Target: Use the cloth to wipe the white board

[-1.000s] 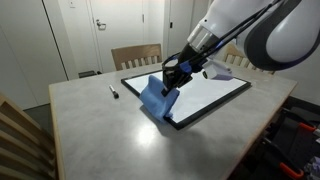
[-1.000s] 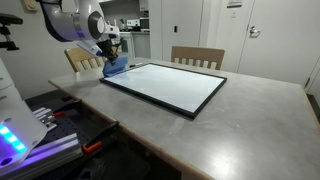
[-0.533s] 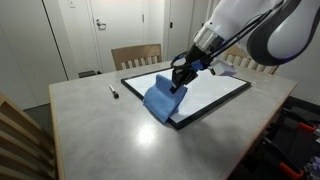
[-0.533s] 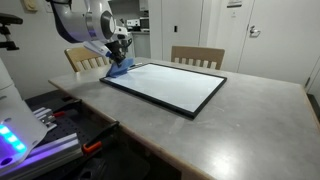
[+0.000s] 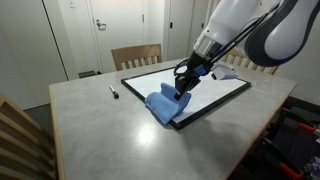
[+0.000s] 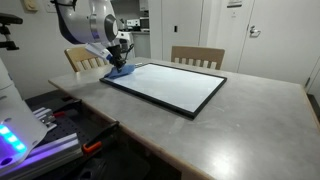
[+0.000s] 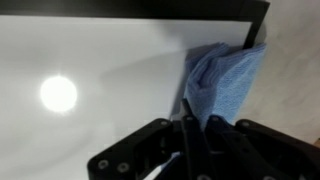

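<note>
Blue cloth on a white board with a black frame.
The cloth [image 5: 163, 104] is a plain mid-blue with no print. The white board [image 5: 212, 90] has a white face inside a thin black frame. The table [image 5: 100, 130] is a mottled pale grey. The gripper [image 5: 183, 88] is black, and the arm [image 5: 235, 25] is white with a dark grey joint. The chair [image 5: 135, 55] is light wood, the doors [image 5: 105, 30] are white, and the marker [image 5: 113, 91] is black.

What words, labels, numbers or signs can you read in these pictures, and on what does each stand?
No text can be read.
White board: blank.
Blue cloth: no label visible.
Wall sign: too small to read.
</note>
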`<action>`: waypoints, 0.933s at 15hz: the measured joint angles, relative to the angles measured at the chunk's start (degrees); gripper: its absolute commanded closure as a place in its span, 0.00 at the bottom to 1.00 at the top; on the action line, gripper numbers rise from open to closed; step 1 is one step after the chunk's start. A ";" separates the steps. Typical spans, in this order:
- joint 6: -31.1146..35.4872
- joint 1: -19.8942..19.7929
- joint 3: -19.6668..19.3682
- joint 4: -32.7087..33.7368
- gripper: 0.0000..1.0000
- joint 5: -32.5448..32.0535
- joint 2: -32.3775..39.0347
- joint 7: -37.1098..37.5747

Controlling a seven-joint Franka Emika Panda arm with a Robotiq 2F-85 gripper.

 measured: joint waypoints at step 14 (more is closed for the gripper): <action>-13.33 -9.64 3.60 1.55 0.99 0.01 0.00 -4.72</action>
